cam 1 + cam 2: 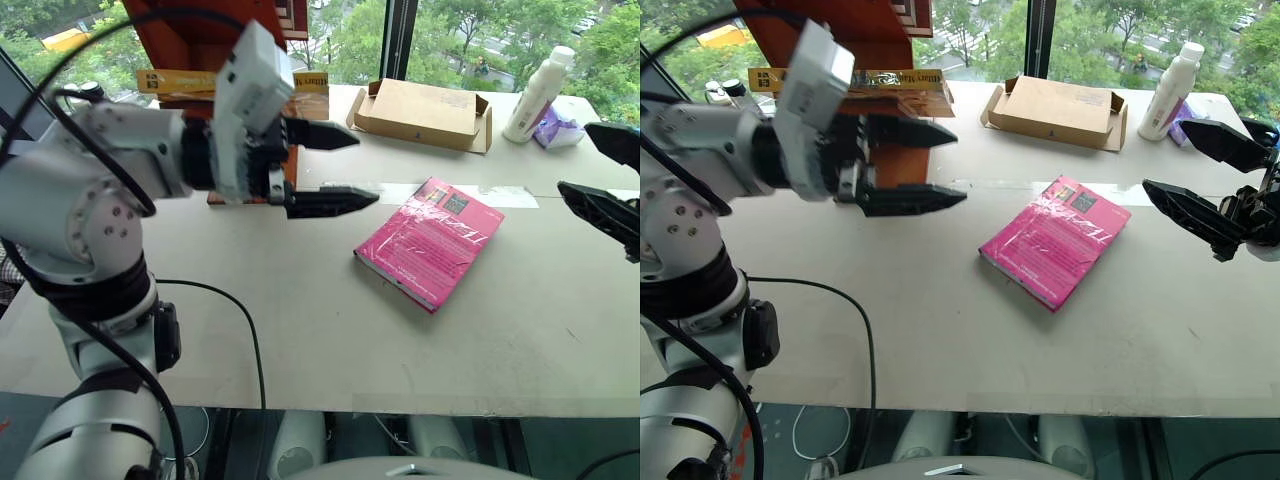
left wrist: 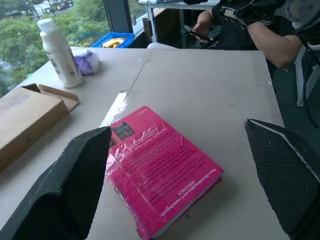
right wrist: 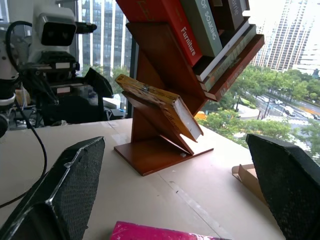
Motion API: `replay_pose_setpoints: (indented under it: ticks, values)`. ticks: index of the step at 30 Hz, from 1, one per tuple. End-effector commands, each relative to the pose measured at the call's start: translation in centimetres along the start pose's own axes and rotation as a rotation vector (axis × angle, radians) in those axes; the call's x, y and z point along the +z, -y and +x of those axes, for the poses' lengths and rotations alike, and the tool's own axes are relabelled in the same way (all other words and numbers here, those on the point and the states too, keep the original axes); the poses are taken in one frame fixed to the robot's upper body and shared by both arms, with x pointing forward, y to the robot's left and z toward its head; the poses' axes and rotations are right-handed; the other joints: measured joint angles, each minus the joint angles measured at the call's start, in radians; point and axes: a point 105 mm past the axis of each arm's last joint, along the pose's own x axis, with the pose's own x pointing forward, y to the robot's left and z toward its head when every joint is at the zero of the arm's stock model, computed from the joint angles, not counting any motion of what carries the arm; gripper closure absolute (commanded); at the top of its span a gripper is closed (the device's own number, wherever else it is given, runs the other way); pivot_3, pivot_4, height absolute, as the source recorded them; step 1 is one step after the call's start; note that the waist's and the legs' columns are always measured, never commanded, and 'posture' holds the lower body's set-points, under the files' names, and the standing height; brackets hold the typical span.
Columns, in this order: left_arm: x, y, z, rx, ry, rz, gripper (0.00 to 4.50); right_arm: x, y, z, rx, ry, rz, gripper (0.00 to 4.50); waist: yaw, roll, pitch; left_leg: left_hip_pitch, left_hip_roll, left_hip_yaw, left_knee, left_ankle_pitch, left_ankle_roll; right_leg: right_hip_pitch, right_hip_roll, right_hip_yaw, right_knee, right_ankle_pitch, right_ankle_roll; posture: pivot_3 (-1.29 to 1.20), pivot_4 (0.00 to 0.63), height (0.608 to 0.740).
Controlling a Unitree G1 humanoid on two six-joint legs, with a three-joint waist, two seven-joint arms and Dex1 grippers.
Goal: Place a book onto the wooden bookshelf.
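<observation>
The yellow-orange book (image 3: 160, 107) lies tilted on a low slanted tier of the reddish-brown wooden bookshelf (image 3: 159, 152), which stands at the table's far left (image 1: 840, 25). The book's yellow spine (image 1: 175, 80) sticks out past the shelf's side. My left gripper (image 1: 365, 167) hangs open just right of the shelf, clear of the book, with nothing between its fingers (image 2: 75, 185). My right gripper (image 1: 1165, 155) is open and empty above the table's right side.
A bright pink book (image 1: 430, 240) lies flat mid-table, below and between both grippers. An open cardboard box (image 1: 420, 112), a white bottle (image 1: 540, 90) and a purple packet stand along the far edge. Other books fill the shelf's upper tiers (image 3: 200, 25). A person sits beyond the table (image 2: 260, 25).
</observation>
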Motion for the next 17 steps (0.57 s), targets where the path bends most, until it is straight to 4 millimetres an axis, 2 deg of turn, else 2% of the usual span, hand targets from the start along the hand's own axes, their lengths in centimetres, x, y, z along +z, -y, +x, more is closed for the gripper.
replay_pose_setpoints:
  ticks: [1,3,6,9,13,15,17]
  values:
    - [-1.7,0.2,0.2,0.054,0.013,-0.008,0.10,1.8,-0.2,-0.4,-0.016,0.025,-0.063,0.00,-0.002,0.000,0.000,0.000,0.000,0.000,-0.001,0.000,0.000,0.000,0.000,0.001,0.000,0.000,0.000,0.00,0.150,0.733]
    - [-3.5,-0.5,-0.1,0.115,0.029,-0.065,0.10,1.2,-0.3,-0.8,-0.041,-0.024,-0.055,0.00,0.000,0.000,0.000,0.001,0.000,0.000,-0.001,0.000,0.000,0.000,0.000,0.001,0.000,0.001,-0.001,0.00,0.150,0.733]
    - [-6.6,-0.9,-0.6,0.178,-0.001,-0.095,0.10,-0.3,-0.1,-2.6,-0.112,-0.132,-0.036,0.00,0.004,0.000,0.000,0.000,0.000,0.000,-0.001,0.000,0.000,0.000,0.000,0.000,-0.001,0.001,-0.001,0.00,0.150,0.733]
    - [-10.5,-0.8,-2.1,0.235,-0.076,-0.133,0.10,-2.5,0.4,-6.1,-0.222,-0.317,-0.031,0.00,0.015,0.000,0.000,0.000,0.000,0.000,-0.001,0.000,0.000,0.001,-0.001,0.000,-0.002,-0.002,-0.005,0.00,0.150,0.733]
    - [-14.8,0.0,-4.7,0.294,-0.166,-0.192,0.10,-6.3,0.3,-12.6,-0.351,-0.640,0.005,0.00,0.023,0.000,0.000,-0.001,0.000,0.000,-0.002,0.000,0.000,0.000,-0.003,-0.001,-0.004,-0.002,-0.006,0.00,0.150,0.733]
    - [-15.9,0.2,-5.6,0.318,-0.179,-0.220,0.10,-7.2,-0.1,-14.9,-0.374,-0.730,0.015,0.00,0.023,0.000,-0.001,-0.002,0.000,0.000,-0.002,-0.001,0.000,0.000,-0.005,-0.001,-0.005,-0.002,-0.005,0.00,0.150,0.733]
    - [-16.7,0.6,-6.0,0.313,-0.190,-0.235,0.10,-7.5,0.0,-16.1,-0.405,-0.750,0.030,0.00,0.023,0.000,-0.001,-0.002,0.000,-0.001,-0.002,-0.001,0.000,0.000,-0.010,-0.002,-0.005,-0.003,-0.004,0.00,0.150,0.733]
